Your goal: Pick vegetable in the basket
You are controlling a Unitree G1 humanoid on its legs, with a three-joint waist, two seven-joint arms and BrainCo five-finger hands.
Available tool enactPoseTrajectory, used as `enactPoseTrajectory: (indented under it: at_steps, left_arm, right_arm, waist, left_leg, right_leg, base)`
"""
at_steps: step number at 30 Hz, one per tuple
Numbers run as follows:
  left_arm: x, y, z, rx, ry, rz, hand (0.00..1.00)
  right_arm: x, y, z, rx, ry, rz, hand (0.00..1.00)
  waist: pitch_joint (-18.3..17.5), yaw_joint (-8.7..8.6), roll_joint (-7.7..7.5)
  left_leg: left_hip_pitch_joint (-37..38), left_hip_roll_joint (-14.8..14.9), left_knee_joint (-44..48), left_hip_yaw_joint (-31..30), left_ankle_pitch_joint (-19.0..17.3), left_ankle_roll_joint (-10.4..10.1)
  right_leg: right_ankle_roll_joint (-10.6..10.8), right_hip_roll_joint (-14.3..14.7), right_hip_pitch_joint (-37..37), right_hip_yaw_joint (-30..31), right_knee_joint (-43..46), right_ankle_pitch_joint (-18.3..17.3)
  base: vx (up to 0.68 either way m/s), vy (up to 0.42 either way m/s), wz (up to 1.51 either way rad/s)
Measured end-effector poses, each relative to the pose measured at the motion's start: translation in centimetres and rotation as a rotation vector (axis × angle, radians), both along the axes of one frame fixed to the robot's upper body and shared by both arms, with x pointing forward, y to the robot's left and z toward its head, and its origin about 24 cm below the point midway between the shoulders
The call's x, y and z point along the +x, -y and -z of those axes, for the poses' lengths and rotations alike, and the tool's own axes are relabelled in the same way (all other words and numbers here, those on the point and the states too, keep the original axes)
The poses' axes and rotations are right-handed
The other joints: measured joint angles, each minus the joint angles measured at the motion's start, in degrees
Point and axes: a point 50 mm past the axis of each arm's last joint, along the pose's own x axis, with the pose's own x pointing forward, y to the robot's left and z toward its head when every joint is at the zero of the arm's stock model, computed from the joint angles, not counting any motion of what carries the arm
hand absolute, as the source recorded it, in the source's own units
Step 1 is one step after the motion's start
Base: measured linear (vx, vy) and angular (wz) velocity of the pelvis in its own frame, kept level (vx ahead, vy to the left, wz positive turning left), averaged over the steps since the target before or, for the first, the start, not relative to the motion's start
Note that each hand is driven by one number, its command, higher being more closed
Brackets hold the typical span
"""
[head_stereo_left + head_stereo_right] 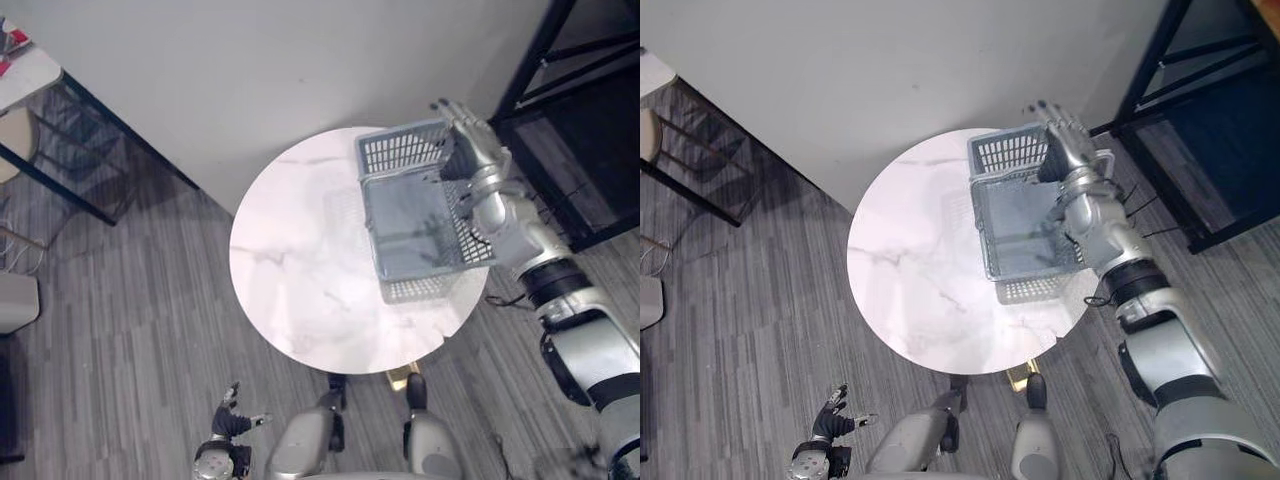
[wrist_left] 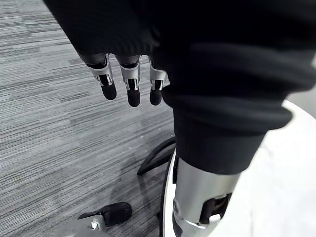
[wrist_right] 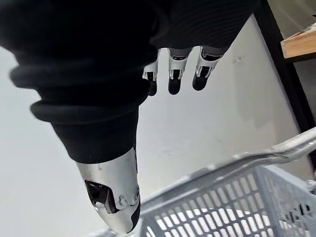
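The basket (image 1: 400, 152) sits on the right side of the round white counter (image 1: 300, 280). We see our right hand (image 1: 468, 140) over its far corner, fingers straight and holding nothing. Our left hand (image 1: 232, 420) hangs low by the floor (image 1: 120, 330), fingers loose, holding nothing too.

Right hand (image 3: 177, 66) straight-fingered, holding nothing; grey basket (image 3: 222, 207) just beside it.
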Motion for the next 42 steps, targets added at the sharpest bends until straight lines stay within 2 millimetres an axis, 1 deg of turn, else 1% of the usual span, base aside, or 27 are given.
enactPoseTrajectory:
  at_steps: [2, 4, 5, 6, 7, 8, 11, 16, 18, 20, 21, 22, 24, 25, 27, 28, 29, 30, 32, 33, 35, 36, 38, 39, 40, 41, 42]
  left_arm:
    - [-0.1, 0.0, 0.1, 0.001, -0.005, -0.001, 0.00]
    - [-0.1, 0.0, 0.1, 0.001, -0.007, -0.002, 0.00]
    - [0.1, -0.1, 0.0, 0.002, -0.002, 0.000, 0.00]
    - [0.3, -0.1, 0.0, 0.001, 0.000, 0.000, 0.00]
    - [0.6, 0.0, -0.1, -0.003, 0.010, -0.003, 0.00]
    - [0.9, 0.0, -0.2, -0.003, 0.019, -0.001, 0.00]
    - [1.2, 0.0, -0.4, -0.002, 0.033, 0.002, 0.00]
    - [1.2, -0.1, -0.4, 0.000, 0.034, 0.003, 0.00]
    - [1.3, -0.1, -0.5, -0.001, 0.041, 0.004, 0.00]
    - [1.5, 0.0, -0.6, -0.002, 0.048, 0.004, 0.00]
    - [1.6, 0.1, -0.6, -0.006, 0.050, 0.002, 0.00]
    - [1.6, 0.1, -0.7, -0.007, 0.052, 0.001, 0.00]
    - [1.8, 0.1, -0.9, -0.009, 0.061, 0.000, 0.00]
    - [1.9, 0.1, -0.9, -0.010, 0.066, -0.001, 0.00]
    - [2.1, 0.0, -1.1, -0.014, 0.079, -0.027, 0.00]
    - [2.1, -0.1, -1.2, -0.014, 0.079, -0.033, 0.00]
    - [2.1, -0.2, -1.2, -0.013, 0.079, -0.041, 0.00]
    - [2.1, -0.4, -1.3, -0.012, 0.083, -0.049, 0.00]
    - [2.0, -1.0, -1.5, -0.005, 0.091, -0.078, 0.00]
    - [1.9, -1.1, -1.6, -0.005, 0.092, -0.085, 0.00]
    - [1.4, -1.7, -1.5, 0.002, 0.083, -0.114, 0.00]
    - [1.1, -1.8, -1.5, 0.003, 0.075, -0.119, 0.00]
    - [0.5, -2.0, -1.3, -0.001, 0.058, -0.130, 0.00]
    - [0.4, -2.1, -1.3, -0.004, 0.058, -0.131, 0.00]
    - [0.3, -2.3, -1.4, -0.003, 0.062, -0.138, 0.00]
    - [0.4, -2.5, -1.5, 0.000, 0.067, -0.144, 0.00]
    - [0.5, -2.5, -1.7, 0.001, 0.076, -0.143, 0.00]
  right_arm:
    - [0.1, 0.6, -0.1, -0.009, -0.009, 0.026, 0.00]
    - [0.2, 1.1, 0.2, -0.021, -0.042, 0.049, 0.00]
    - [0.2, 1.7, 0.6, -0.020, -0.068, 0.074, 1.00]
    - [0.2, 2.0, 0.9, -0.020, -0.085, 0.086, 1.00]
    - [0.2, 2.5, 1.2, -0.023, -0.105, 0.105, 1.00]
    - [0.2, 2.7, 1.1, -0.027, -0.104, 0.109, 1.00]
    - [0.2, 2.7, 0.6, -0.033, -0.093, 0.109, 1.00]
    - [0.1, 2.9, 0.3, -0.015, -0.085, 0.106, 1.00]
    - [-0.5, 3.0, 0.7, 0.029, -0.079, 0.079, 1.00]
    - [-1.4, 3.3, 2.0, 0.103, -0.079, 0.057, 1.00]
    - [-2.2, 3.6, 3.1, 0.146, -0.082, 0.048, 1.00]
    - [-2.6, 3.8, 3.6, 0.169, -0.080, 0.045, 1.00]
    - [-4.6, 4.6, 5.5, 0.285, -0.076, 0.031, 1.00]
    - [-5.3, 4.8, 6.0, 0.324, -0.075, 0.029, 1.00]
    - [-7.8, 5.4, 8.6, 0.517, -0.073, 0.032, 1.00]
    - [-8.4, 5.4, 9.2, 0.560, -0.075, 0.034, 1.00]
    - [-9.5, 5.6, 10.3, 0.623, -0.078, 0.042, 1.00]
    - [-10.1, 5.6, 10.7, 0.646, -0.078, 0.045, 1.00]
    - [-12.4, 6.1, 12.3, 0.729, -0.082, 0.078, 1.00]
    - [-13.0, 6.4, 12.8, 0.753, -0.083, 0.093, 1.00]
    - [-15.4, 7.2, 15.1, 0.847, -0.115, 0.164, 1.00]
    - [-16.0, 7.4, 15.6, 0.867, -0.126, 0.179, 1.00]
    - [-18.3, 8.0, 17.8, 0.949, -0.159, 0.256, 1.00]
    - [-18.8, 8.0, 18.3, 0.971, -0.167, 0.274, 1.00]
    - [-19.8, 8.0, 19.3, 1.004, -0.194, 0.302, 1.00]
    - [-20.9, 7.9, 20.3, 1.038, -0.216, 0.331, 1.00]
    - [-21.4, 7.8, 20.8, 1.060, -0.223, 0.350, 1.00]
  waist:
    - [0.5, 0.21, 0.54]
    - [0.7, 0.26, 0.97]
    - [0.8, 0.34, 1.17]
    - [0.8, 0.60, 1.23]
    - [0.8, 1.33, 1.27]
    - [0.9, 1.50, 1.31]
    - [0.9, 1.49, 1.32]
    - [0.9, 1.35, 1.32]
    - [0.9, 1.32, 1.30]
    - [1.0, 1.27, 1.12]
    - [1.0, 1.07, 1.08]
    - [1.1, 0.85, 0.95]
    - [1.2, -1.19, 0.46]
    - [1.3, -1.73, 0.30]
    - [1.3, -3.10, -0.55]
    - [1.2, -3.53, -0.83]
    - [1.0, -4.14, -1.37]
    - [0.9, -4.41, -1.72]
    - [-0.2, -5.38, -3.23]
    - [-0.5, -5.36, -3.71]
    - [-2.5, -5.83, -5.73]
    - [-3.2, -6.11, -6.09]
    - [-4.8, -7.49, -7.20]
    - [-5.0, -7.67, -7.37]
    - [-5.8, -7.99, -7.58]
    - [-6.5, -8.25, -7.55]
    - [-6.5, -8.21, -7.57]
  left_leg:
    - [-0.5, 0.0, 0.0, -0.4, 0.2, -0.1]
    - [-1.1, 0.0, 0.0, -1.0, 0.5, -0.3]
    - [-1.4, 0.0, 0.0, -1.6, 0.7, -0.6]
    - [-1.4, 0.0, 0.0, -1.7, 0.7, -0.6]
    - [-1.4, 0.0, 0.0, -1.7, 0.7, -0.6]
    - [-1.4, 0.0, 0.0, -1.8, 0.7, -0.7]
    - [-1.5, 0.0, 0.0, -1.9, 0.8, -0.8]
    - [-1.6, 0.0, 0.0, -1.6, 0.8, -0.8]
    - [-1.5, 0.1, 0.0, -1.4, 0.8, -0.8]
    - [-0.7, 0.1, -0.1, -1.1, 0.8, -0.8]
    - [0.1, 0.0, -0.1, -1.0, 0.8, -0.8]
    - [0.5, -0.1, -0.1, -1.0, 0.8, -0.8]
    - [1.4, -0.1, -0.1, -1.1, 0.7, -0.9]
    - [1.6, -0.1, -0.1, -1.1, 0.7, -0.9]
    - [3.0, 0.0, -0.1, 0.0, 0.5, -1.1]
    - [3.4, 0.0, -0.1, 0.2, 0.5, -1.2]
    - [4.2, 0.0, -0.1, 0.8, 0.2, -1.2]
    - [4.5, 0.0, -0.1, 1.2, 0.1, -1.2]
    - [5.3, 0.6, -0.1, 2.4, -0.7, -1.4]
    - [5.7, 0.7, -0.1, 2.9, -0.9, -1.4]
    - [6.8, 0.9, -0.1, 4.4, -1.8, -1.7]
    - [6.8, 0.9, -0.1, 4.7, -2.0, -1.6]
    - [8.2, 1.0, -0.1, 5.4, -2.3, -1.3]
    - [8.7, 1.0, -0.1, 5.7, -2.5, -1.4]
    - [9.3, 1.0, -0.1, 6.5, -2.8, -1.3]
    - [9.7, 1.0, -0.1, 6.9, -2.9, -1.3]
    - [10.1, 1.0, -0.1, 7.3, -3.0, -1.3]
  right_leg:
    - [0.0, 0.0, -0.5, -0.4, 0.2, 0.0]
    - [0.0, 0.0, -0.8, -0.8, 0.3, 0.0]
    - [0.0, 0.0, -0.8, -1.3, 0.3, 0.0]
    - [-0.1, 0.0, -0.8, -1.3, 0.3, -0.1]
    - [-0.2, 0.1, -1.0, -1.3, 0.5, -0.2]
    - [-0.3, 0.0, -1.0, -1.5, 0.9, -0.5]
    - [-0.3, -0.1, -2.0, -1.5, 2.6, -1.3]
    - [-0.3, 0.0, -2.4, -1.1, 2.9, -1.4]
    - [-0.3, 0.0, -2.5, -0.9, 3.1, -1.4]
    - [-0.3, 0.0, -2.1, -0.4, 3.0, -1.4]
    - [-0.3, -0.1, -1.3, -0.4, 2.9, -1.4]
    - [-0.3, -0.2, -0.8, -0.2, 2.7, -1.4]
    - [-0.1, -0.2, 0.5, -0.4, 2.1, -1.3]
    - [0.0, -0.2, 0.7, -0.3, 2.1, -1.3]
    - [0.2, -0.1, 1.7, 0.6, 2.0, -1.1]
    - [0.2, -0.1, 1.9, 0.7, 1.9, -1.0]
    - [0.4, 0.0, 2.5, 1.2, 1.6, -0.9]
    - [0.5, 0.1, 2.6, 1.5, 1.3, -0.8]
    - [0.5, 0.5, 3.4, 3.0, -0.2, 0.1]
    - [0.5, 0.6, 3.8, 3.5, -0.7, 0.2]
    - [0.8, 1.0, 4.4, 5.0, -2.1, 0.8]
    - [0.8, 1.0, 4.4, 5.3, -2.3, 0.8]
    - [0.9, 1.0, 5.7, 5.9, -2.9, 1.0]
    - [0.9, 1.0, 6.1, 6.3, -2.9, 1.0]
    - [0.9, 1.0, 6.4, 7.0, -3.0, 1.0]
    - [0.6, 1.0, 6.5, 7.4, -2.9, 1.2]
    - [0.6, 1.0, 6.8, 7.7, -2.9, 1.3]
  base:
    - [-0.02, -0.010, 0.12]
    - [0.00, -0.012, 0.13]
    - [0.01, -0.013, 0.14]
    - [0.02, -0.017, 0.09]
    - [0.02, -0.022, 0.04]
    - [0.02, -0.023, 0.05]
    - [0.01, -0.007, 0.02]
    - [0.01, -0.012, -0.04]
    - [0.02, -0.011, -0.06]
    - [0.03, -0.010, -0.09]
    - [0.02, -0.007, -0.09]
    - [0.01, -0.002, -0.04]
    - [0.00, 0.000, 0.00]
    - [-0.01, 0.007, -0.04]
    - [-0.01, 0.004, -0.20]
    - [-0.02, -0.004, -0.26]
    - [-0.02, -0.003, -0.22]
    - [-0.04, 0.005, -0.36]
    - [-0.03, 0.002, -0.36]
    - [0.00, -0.007, -0.35]
    - [-0.01, -0.003, -0.37]
    - [0.02, -0.008, -0.21]
    - [0.06, -0.009, -0.16]
    - [0.04, -0.003, -0.26]
    - [0.03, -0.002, -0.26]
    - [0.03, -0.002, -0.27]
    - [0.03, -0.004, -0.22]
